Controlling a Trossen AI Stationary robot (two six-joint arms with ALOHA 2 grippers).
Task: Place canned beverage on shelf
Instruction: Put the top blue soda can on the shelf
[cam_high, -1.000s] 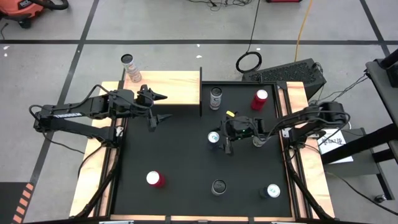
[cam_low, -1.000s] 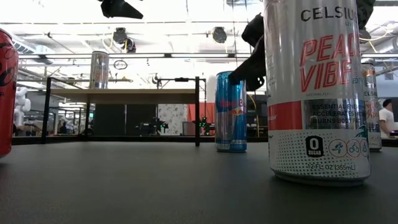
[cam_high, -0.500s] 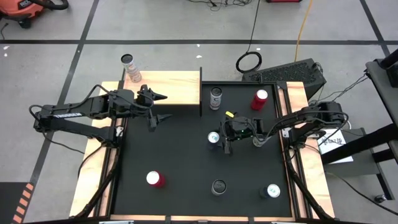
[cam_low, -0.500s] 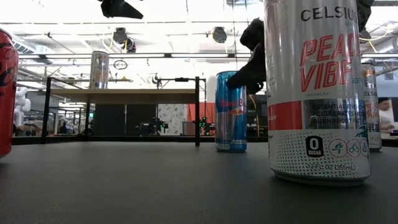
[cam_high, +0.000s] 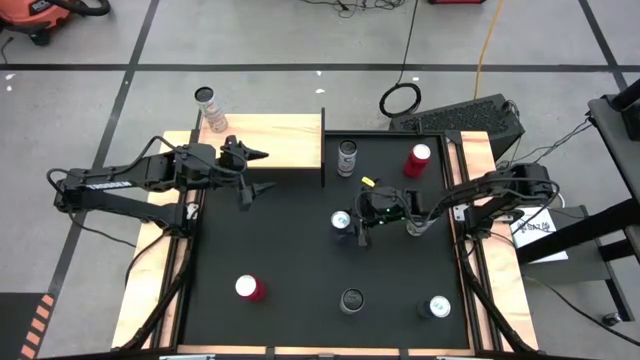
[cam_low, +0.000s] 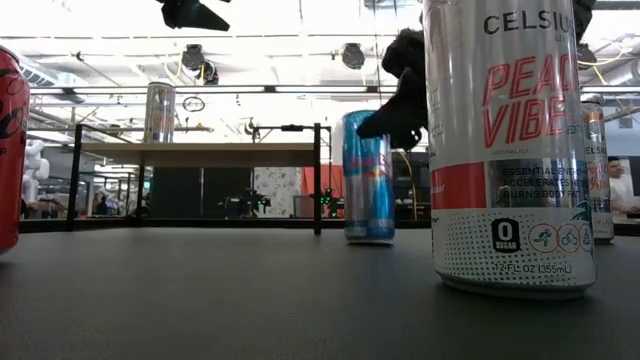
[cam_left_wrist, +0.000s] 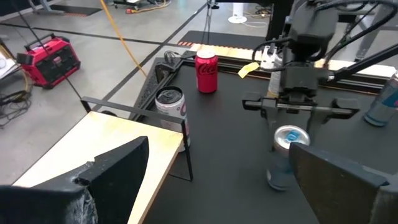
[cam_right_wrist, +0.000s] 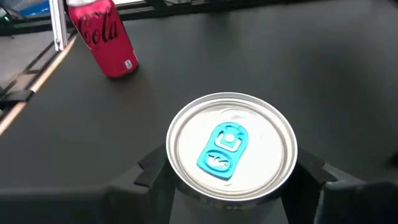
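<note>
Our right gripper (cam_high: 352, 222) is now clamped on the blue can (cam_high: 342, 221), one finger on each side, and the can has tipped and slid slightly toward the shelf (cam_high: 268, 142) since a moment ago. We judge the grasp secured and the lift beginning. The can is still on the surface (cam_high: 290, 250), well apart from the shelf. Our left gripper (cam_high: 262, 171) hangs spread apart at the shelf's near edge.

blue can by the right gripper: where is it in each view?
High: blue can, table centre, at the right gripper.
Low: mid-frame, right of the shelf.
Left wrist: lower right.
Right wrist: centre, top-down.
Shared landmark: red Coke can.
</note>
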